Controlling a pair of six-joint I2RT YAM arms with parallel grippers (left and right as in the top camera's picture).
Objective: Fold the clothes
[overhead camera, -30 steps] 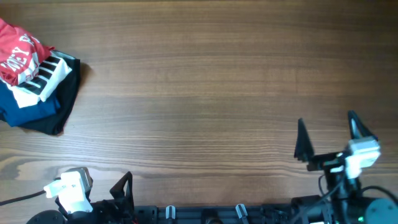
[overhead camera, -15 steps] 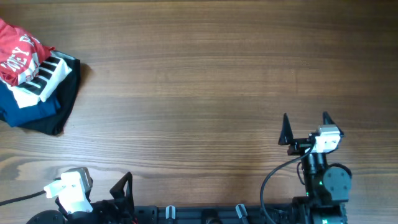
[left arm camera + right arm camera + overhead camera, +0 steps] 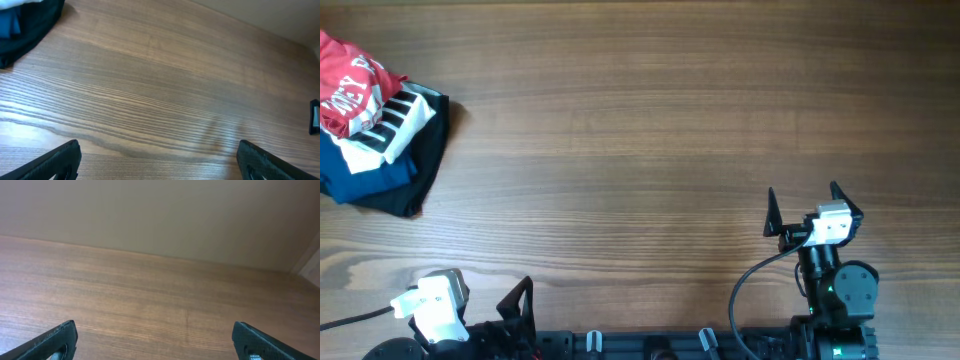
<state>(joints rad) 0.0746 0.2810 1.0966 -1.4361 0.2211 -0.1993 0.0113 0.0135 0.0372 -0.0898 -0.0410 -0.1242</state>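
The red T-shirt (image 3: 348,85) lies crumpled, white lettering up, on top of a pile at the table's far left edge. It does not show in either wrist view. My left gripper (image 3: 470,305) rests at the front left, far from the shirt; in its wrist view (image 3: 160,162) the jaws stand wide apart with only bare wood between them. My right gripper (image 3: 803,197) is at the front right, open and empty, and its wrist view (image 3: 160,340) shows only wood and wall.
Under the red shirt are a white garment with black stripes (image 3: 390,120), a navy garment (image 3: 360,175) and a black one (image 3: 420,160). The black one's edge shows in the left wrist view (image 3: 35,22). The wooden table (image 3: 650,130) ends at a beige wall (image 3: 160,210).
My right gripper has moved left and down, still open. The left arm and the pile have not moved.
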